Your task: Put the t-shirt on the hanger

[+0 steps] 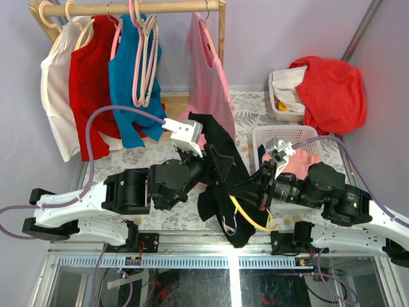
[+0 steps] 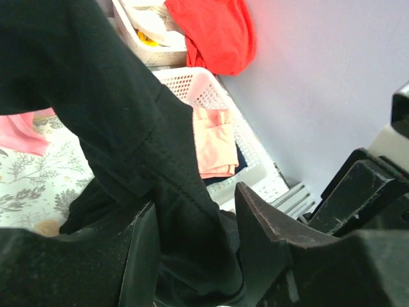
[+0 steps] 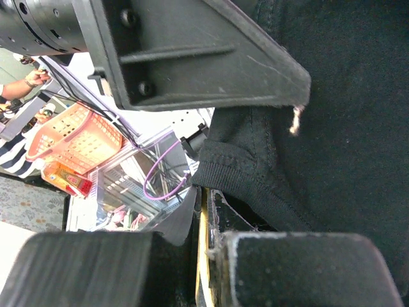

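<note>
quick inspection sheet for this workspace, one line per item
surface: table with a floral cover, much of it hidden by the arms
job's things: t-shirt bunched and held up between the arms; hanger hanging at its lower edge, partly in the cloth
clutter: white basket with pink cloth; second basket draped with red cloth
grippers: left gripper closing on t-shirt; right gripper at collar and hanger, grip unclear
cables: purple cables loop off both arms
surroundings: clothes rail with hung shirts; lilac walls

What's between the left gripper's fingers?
A bunched fold of the t-shirt fills the gap in the left gripper; the left wrist view shows it.
</note>
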`<state>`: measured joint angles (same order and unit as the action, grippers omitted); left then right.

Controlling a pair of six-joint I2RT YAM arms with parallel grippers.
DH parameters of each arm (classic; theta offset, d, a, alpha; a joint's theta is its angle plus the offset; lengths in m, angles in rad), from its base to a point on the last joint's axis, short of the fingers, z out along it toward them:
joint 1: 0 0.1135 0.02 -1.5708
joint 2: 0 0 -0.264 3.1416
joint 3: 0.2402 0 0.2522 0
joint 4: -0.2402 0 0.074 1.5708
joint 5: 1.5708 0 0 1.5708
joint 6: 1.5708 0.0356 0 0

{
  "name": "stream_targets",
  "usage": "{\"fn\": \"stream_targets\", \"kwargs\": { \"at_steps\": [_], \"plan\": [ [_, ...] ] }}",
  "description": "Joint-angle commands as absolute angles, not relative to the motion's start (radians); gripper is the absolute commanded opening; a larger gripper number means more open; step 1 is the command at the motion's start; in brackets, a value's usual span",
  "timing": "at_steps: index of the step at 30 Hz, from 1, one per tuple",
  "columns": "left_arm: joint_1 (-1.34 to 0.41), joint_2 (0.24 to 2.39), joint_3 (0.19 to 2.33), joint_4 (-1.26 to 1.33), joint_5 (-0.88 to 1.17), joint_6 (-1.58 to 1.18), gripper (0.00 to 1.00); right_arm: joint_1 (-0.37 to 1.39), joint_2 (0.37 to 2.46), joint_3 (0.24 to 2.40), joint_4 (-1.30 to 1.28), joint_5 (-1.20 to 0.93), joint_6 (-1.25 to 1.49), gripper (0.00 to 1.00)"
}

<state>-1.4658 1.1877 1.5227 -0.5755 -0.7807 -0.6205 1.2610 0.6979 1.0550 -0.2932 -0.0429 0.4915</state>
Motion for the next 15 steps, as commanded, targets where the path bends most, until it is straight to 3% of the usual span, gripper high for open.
{"fn": "stream_targets", "kwargs": {
  "at_steps": [1, 3, 9, 12, 15],
  "plan": [
    [-1.451, 1.206, 1.523, -0.533, -0.739, -0.638, 0.33, 1.258, 0.698, 1.079, -0.144, -0.061, 0.466, 0.0],
    [-1.45, 1.204, 1.515, -0.53, -0.728, -0.645, 0.19, 1.258, 0.7, 1.082, -0.148, -0.046, 0.464, 0.0],
    [-1.452, 1.214, 1.498, -0.502, -0.66, -0.67, 0.17, 1.258, 0.723, 1.106, -0.148, -0.019, 0.459, 0.0],
    [-1.45, 1.214, 1.479, -0.494, -0.645, -0.677, 0.02, 1.258, 0.727, 1.11, -0.146, -0.015, 0.459, 0.0],
    [-1.451, 1.199, 1.467, -0.496, -0.661, -0.672, 0.0, 1.258, 0.723, 1.107, -0.157, -0.005, 0.466, 0.02]
  ]
}}
